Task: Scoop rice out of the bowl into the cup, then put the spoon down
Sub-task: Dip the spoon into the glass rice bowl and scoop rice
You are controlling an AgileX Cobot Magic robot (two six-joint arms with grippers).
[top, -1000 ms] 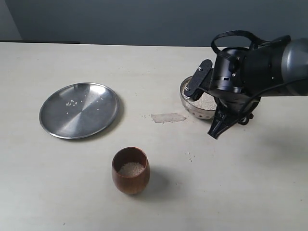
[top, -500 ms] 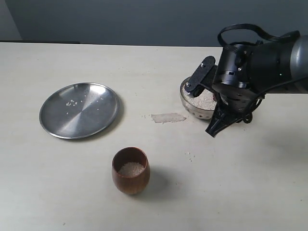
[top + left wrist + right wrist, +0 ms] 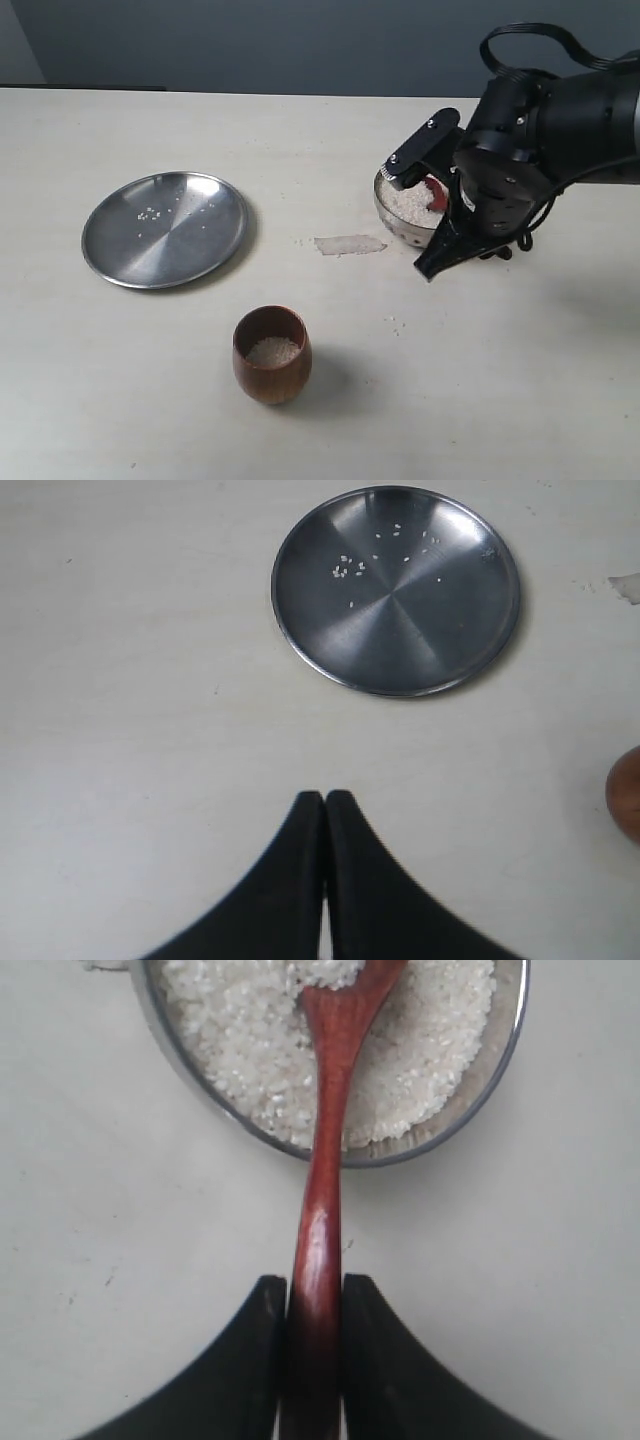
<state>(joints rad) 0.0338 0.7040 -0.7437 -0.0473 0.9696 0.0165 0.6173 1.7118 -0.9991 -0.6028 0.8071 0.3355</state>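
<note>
A pale table (image 3: 300,420) is being backed by a dark wall (image 3: 250,40). The spoon (image 3: 320,1160) is being clamped between the right gripper (image 3: 314,1282)'s jaws, tip in the bowl (image 3: 517,1030)'s rice (image 3: 230,1050) ahead; the left gripper (image 3: 325,796)'s jaws are being pressed together.

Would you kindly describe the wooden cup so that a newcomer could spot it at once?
Start at the flat steel plate on the left of the exterior view. The cup stands alone nearer the camera, to the plate's right. It is the only reddish-brown, egg-shaped vessel, holding a little rice, unlike the clear glass bowl.
</note>
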